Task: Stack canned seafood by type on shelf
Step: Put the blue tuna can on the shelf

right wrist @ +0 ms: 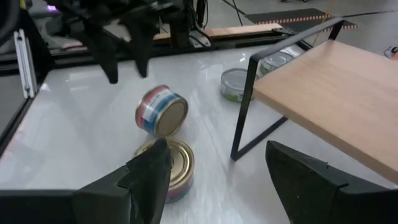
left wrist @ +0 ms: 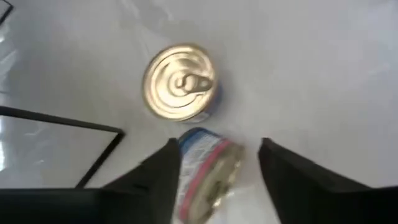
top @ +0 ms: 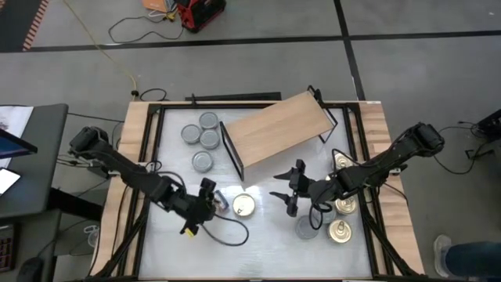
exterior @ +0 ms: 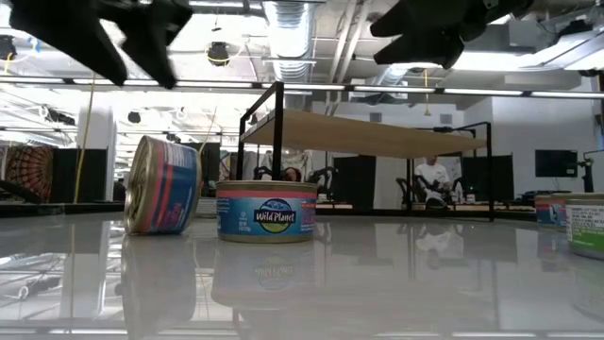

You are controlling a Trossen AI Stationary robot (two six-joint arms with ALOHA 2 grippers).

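None of the tins has reached the shelf yet, so as I judge it the job is barely begun.

Closest to the front edge of the table, toward its right front corner, sits a loose cluster of gold-lidded tins with a duller one just beside them. They are unsorted and all down on the tabletop. Another gold lid lies further back along the right edge, partly under the right arm.

A little further in, left of centre, the left gripper hangs over a tipped tin that lies on its side. Its fingers are spread apart well above the tin and not clamped on it, and the tin rests on the tabletop. An upright tin with a gold pull-tab lid stands just beside the tipped one.

Right of that, the right gripper hovers above bare tabletop in front of the shelf, fingers wide and holding nothing.

Behind both grippers the shelf stands askew across the middle of the table, its board bare.

Farthest off, near the back left corner, four grey-topped tins sit grouped on the tabletop beside the shelf's left end, none stacked.

Everything is left to do: right the tipped tin, sort the kinds, and build the stacks on the board.
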